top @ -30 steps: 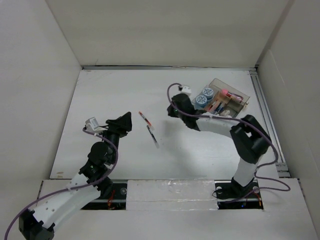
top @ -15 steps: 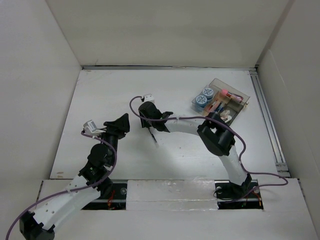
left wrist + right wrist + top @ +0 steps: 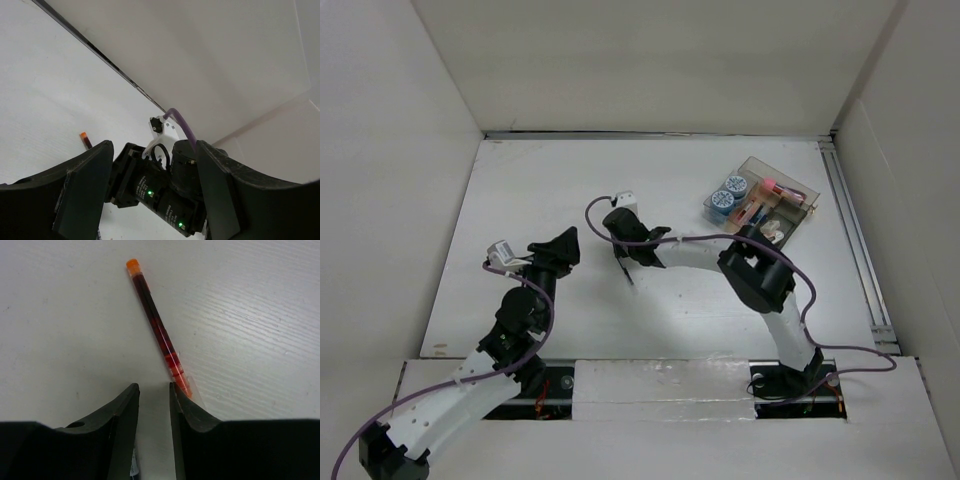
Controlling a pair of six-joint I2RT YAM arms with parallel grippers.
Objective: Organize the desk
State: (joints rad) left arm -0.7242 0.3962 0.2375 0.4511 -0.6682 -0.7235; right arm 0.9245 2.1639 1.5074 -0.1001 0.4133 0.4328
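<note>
The desk (image 3: 520, 190) is a white tabletop with white panels around it. A red pen with an orange cap (image 3: 155, 325) lies on it; its cap end also shows in the left wrist view (image 3: 85, 138). My right gripper (image 3: 154, 390) is low over the pen's near end, jaws a narrow gap apart with nothing between them. The pen's end lies just outside the right fingertip (image 3: 182, 400). In the top view my right gripper (image 3: 618, 245) covers that pen. A second dark pen (image 3: 628, 272) lies just below it. My left gripper (image 3: 563, 243) is open and empty, left of the pens.
A clear compartmented tray (image 3: 802, 190) stands at the back right, holding two blue tape rolls (image 3: 728, 195) and small items. A metal rail (image 3: 850, 220) runs along the desk's right edge. My right arm's wrist (image 3: 160, 185) fills the space between the left fingers.
My right gripper has swung left from beside the tray to the red pen and settled low over its end. The left arm has barely moved.
</note>
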